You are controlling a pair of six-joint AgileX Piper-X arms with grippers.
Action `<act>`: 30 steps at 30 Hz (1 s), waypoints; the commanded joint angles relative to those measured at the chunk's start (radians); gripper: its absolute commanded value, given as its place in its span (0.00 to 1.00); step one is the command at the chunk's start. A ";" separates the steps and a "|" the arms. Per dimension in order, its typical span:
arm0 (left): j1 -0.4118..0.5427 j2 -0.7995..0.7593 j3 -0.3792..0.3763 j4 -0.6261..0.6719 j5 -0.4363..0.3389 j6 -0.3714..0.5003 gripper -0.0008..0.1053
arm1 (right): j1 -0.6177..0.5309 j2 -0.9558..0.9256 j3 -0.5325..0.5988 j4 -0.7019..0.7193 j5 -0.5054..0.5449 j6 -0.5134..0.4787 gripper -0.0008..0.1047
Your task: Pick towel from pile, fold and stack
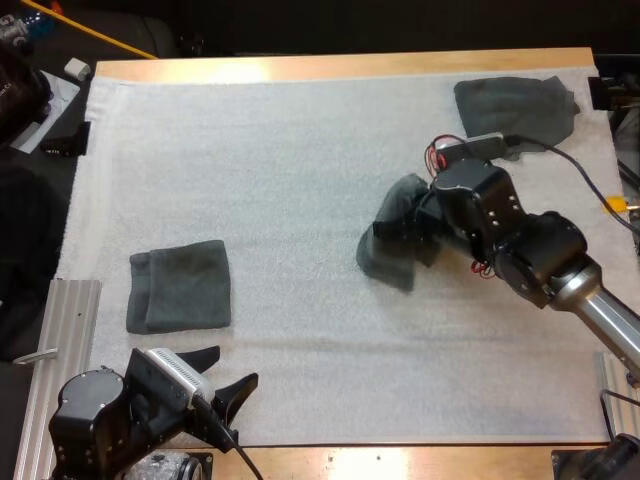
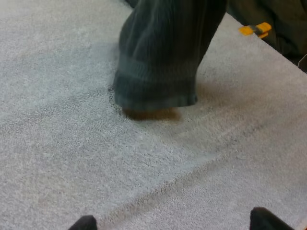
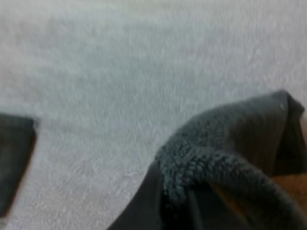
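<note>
**Right claw holds one towel up off the mat; left claw idle and open**

Near edge, left side: left gripper sits low over the white mat, near the mat's front edge. Its two black fingers stand well apart with nothing between them. The left wrist view confirms this: both fingertips are spread wide over bare mat.

Just beyond the left gripper: folded towel, dark grey-green, lying flat on the mat with its folded edge to the left. It is clear of the left fingers. One corner of it also shows in the right wrist view.

Middle of the mat, right of centre: right gripper is clamped on the lifted towel, which hangs from it in a loose bunch. From the left wrist view the lifted towel hangs down with its hem just over the mat, a shadow under it. The right wrist view has this towel's thick looped edge bunched right at the claw.

Far right corner of the mat: crumpled towel, lying low and rumpled, well apart from the lifted one.

Wooden table shows as a strip beyond the mat's far edge.
</note>
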 commanded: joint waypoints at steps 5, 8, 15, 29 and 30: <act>-0.005 0.001 -0.005 -0.001 0.013 -0.004 0.59 | 0.010 0.004 -0.007 0.109 -0.112 -0.008 0.01; -0.007 0.002 -0.005 -0.004 0.012 -0.003 0.59 | 0.042 0.035 -0.001 0.152 -0.192 -0.009 0.01; -0.005 0.007 -0.004 -0.004 0.014 -0.004 0.59 | 0.071 0.173 0.012 0.148 -0.161 0.046 0.10; -0.007 0.008 -0.008 0.007 0.026 -0.004 0.59 | 0.074 0.180 0.005 0.109 -0.165 0.057 0.70; -0.005 0.008 -0.007 0.006 0.025 -0.001 0.59 | 0.076 0.171 0.007 0.125 -0.148 0.054 0.69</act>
